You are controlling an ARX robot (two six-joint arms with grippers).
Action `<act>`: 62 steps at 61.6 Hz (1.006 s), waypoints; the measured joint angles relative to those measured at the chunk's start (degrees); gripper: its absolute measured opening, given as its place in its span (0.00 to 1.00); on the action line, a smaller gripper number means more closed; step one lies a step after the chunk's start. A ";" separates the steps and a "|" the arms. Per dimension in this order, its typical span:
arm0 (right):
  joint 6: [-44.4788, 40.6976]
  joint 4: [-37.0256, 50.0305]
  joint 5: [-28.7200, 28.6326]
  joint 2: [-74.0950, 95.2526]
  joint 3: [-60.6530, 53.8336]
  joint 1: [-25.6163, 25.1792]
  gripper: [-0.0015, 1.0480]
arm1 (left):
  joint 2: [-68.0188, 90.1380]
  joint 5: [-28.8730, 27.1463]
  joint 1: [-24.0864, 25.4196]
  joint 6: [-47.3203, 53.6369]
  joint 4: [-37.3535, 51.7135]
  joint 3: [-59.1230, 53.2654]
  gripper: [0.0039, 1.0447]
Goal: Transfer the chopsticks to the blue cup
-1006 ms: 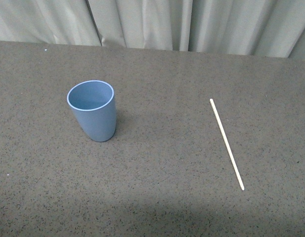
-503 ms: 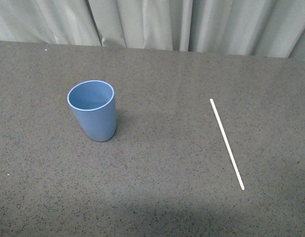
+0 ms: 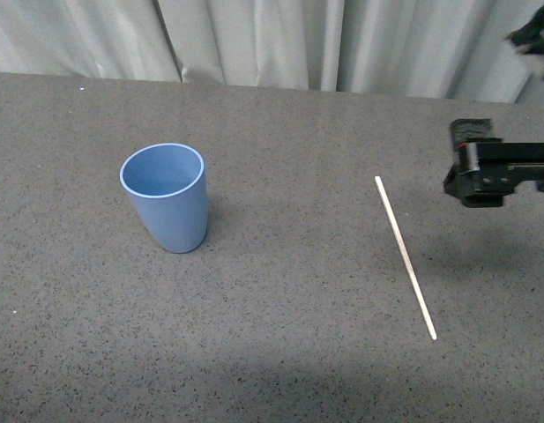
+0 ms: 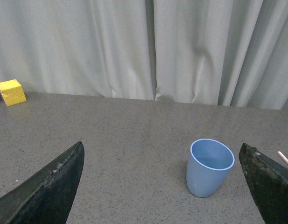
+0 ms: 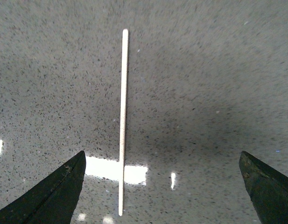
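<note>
Black right claw [image 3: 472, 174] newly near chopsticks [image 3: 405, 256]

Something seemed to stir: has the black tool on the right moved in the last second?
Yes. The right tool was out of the front view; it has come in from the right edge, toward the chopsticks, which lie unmoved.

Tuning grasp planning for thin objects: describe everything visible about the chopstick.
The chopstick is a single thin, straight, cream-white stick, plain and unmarked; it may be wood or bamboo, but that is unclear. It lies flat on the speckled grey table, well to the right of the blue cup, with its far end slanted toward the cup's side. Only the table touches it. The open right tool hovers above it.
</note>
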 joint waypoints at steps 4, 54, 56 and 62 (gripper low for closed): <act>1.33 -2.86 0.00 4.28 4.13 0.44 0.91 | 0.00 0.00 0.00 -0.02 0.00 0.00 0.94; 7.32 -14.43 3.78 28.52 26.67 4.04 0.91 | 0.00 0.00 0.00 0.00 0.00 0.00 0.94; 7.23 -14.53 3.82 28.81 26.93 4.04 0.91 | 0.00 0.00 0.00 -0.02 0.00 0.00 0.94; 7.06 -14.80 3.91 29.70 27.78 4.11 0.91 | 0.00 0.00 0.00 -0.02 0.00 0.00 0.94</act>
